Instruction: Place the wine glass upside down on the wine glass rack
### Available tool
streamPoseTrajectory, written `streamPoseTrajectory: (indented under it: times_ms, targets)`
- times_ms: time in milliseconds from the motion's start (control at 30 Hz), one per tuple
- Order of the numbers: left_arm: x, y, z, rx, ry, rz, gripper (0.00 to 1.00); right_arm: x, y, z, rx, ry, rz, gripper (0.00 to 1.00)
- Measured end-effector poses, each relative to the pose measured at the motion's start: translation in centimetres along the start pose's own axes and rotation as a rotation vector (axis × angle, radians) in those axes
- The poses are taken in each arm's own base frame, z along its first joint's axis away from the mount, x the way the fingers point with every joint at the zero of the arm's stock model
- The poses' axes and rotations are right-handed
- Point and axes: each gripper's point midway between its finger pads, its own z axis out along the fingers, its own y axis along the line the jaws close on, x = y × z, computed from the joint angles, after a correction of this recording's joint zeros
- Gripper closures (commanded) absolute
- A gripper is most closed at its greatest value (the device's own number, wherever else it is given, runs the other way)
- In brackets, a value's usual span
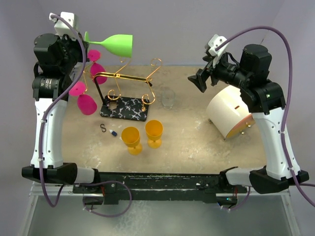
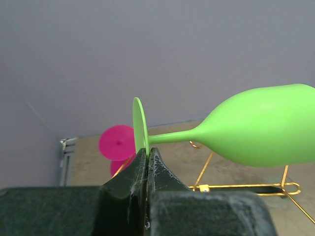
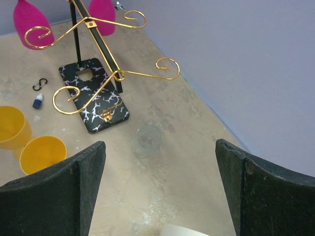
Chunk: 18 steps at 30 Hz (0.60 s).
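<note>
Green wine glass (image 1: 117, 44) sideways, foot pinched by left gripper (image 2: 148, 156) near gold rack (image 1: 126, 77); right gripper (image 3: 160, 145) spread.

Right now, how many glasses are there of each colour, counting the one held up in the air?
Green glass: 1
Pink glasses: 2
Yellow glasses: 2
Clear glass: 1
Total: 6
</note>
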Motion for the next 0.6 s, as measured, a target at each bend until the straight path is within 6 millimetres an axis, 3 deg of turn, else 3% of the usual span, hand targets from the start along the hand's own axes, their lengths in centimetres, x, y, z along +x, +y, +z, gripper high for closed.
streamPoseTrajectory:
  times_ms: [200,467,600]
  targets:
    - [-1.9,3.2,0.6,-0.157,-0.052,0.097,1.0,-0.2,-0.5,-0.8,0.022,-0.016,-0.001,0.05]
    - [-3.9,7.0,3.1,-0.327,-0.11,0.29,1.0,-0.5,-0.9,-2.1,0.04,-0.04,-0.003,0.05]
    - [-4.5,7.3,4.7,-0.384,-0.126,0.413,1.0,-0.5,-1.2,-2.3,0.046,-0.043,0.004,0.05]
